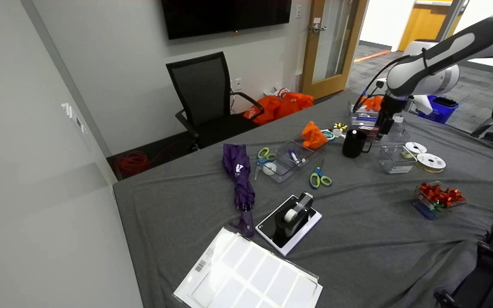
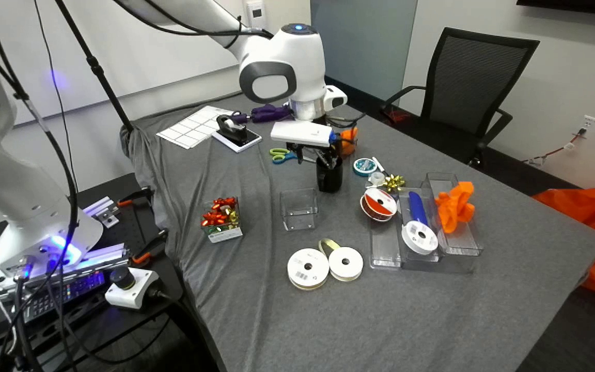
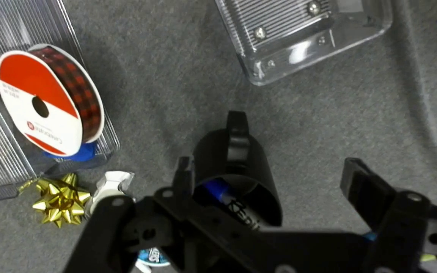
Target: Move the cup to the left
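Observation:
The cup (image 1: pixel 352 144) is small, black and cylindrical with a side handle. It stands upright on the grey cloth in both exterior views and also shows in an exterior view (image 2: pixel 329 180). In the wrist view the cup (image 3: pixel 237 151) has its handle toward the top of the picture. A blue-capped marker with black lettering shows at its mouth. My gripper (image 3: pixel 269 170) is open, its fingers wide apart. The cup's mouth lies between them in the picture, close beside the left finger, with a wide gap to the right finger. I cannot tell if that finger touches it. The gripper hides the mouth's lower part.
A clear container (image 2: pixel 299 209) stands near the cup. A plaid ribbon spool (image 3: pixel 51 100), a gold bow (image 3: pixel 62 199) and clear trays (image 2: pixel 421 227) lie to one side. Scissors (image 1: pixel 320 176), white ribbon spools (image 2: pixel 308 268), a tape dispenser (image 1: pixel 291 220) and a purple umbrella (image 1: pixel 240 179) are also on the table.

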Tool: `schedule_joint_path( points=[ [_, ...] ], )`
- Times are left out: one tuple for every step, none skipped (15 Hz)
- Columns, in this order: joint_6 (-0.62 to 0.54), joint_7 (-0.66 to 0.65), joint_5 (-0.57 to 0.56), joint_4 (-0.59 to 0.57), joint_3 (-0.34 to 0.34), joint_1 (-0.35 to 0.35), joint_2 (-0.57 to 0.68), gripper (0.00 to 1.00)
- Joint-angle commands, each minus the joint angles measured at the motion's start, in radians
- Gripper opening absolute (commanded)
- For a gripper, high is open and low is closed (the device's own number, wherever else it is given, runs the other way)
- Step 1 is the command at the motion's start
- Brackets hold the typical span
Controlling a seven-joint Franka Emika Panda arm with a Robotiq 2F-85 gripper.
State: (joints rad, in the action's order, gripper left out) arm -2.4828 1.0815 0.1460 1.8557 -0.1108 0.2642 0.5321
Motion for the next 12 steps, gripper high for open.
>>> schedule_joint_path(
  points=[
    [-0.015,0.043,-0.04,-0.104,0.047,0.064,0.122,1.0],
    [-0.012,0.047,-0.046,-0.123,0.056,0.073,0.147,1.0],
    [-0.015,0.04,-0.051,-0.14,0.061,0.079,0.169,1.0],
    [-0.014,0.035,-0.051,-0.153,0.07,0.087,0.188,1.0],
    [-0.012,0.036,-0.048,-0.168,0.081,0.097,0.205,1.0],
    [-0.012,0.04,-0.038,-0.178,0.095,0.109,0.218,1.0],
    [-0.011,0.045,-0.032,-0.187,0.108,0.119,0.229,1.0],
    [-0.009,0.049,-0.027,-0.195,0.121,0.129,0.24,1.0],
    [-0.006,0.05,-0.026,-0.204,0.13,0.137,0.249,1.0],
    [-0.006,0.052,-0.024,-0.21,0.14,0.144,0.257,1.0],
    [-0.006,0.051,-0.024,-0.217,0.147,0.15,0.264,1.0],
    [-0.009,0.05,-0.026,-0.221,0.152,0.154,0.271,1.0]
  ],
)
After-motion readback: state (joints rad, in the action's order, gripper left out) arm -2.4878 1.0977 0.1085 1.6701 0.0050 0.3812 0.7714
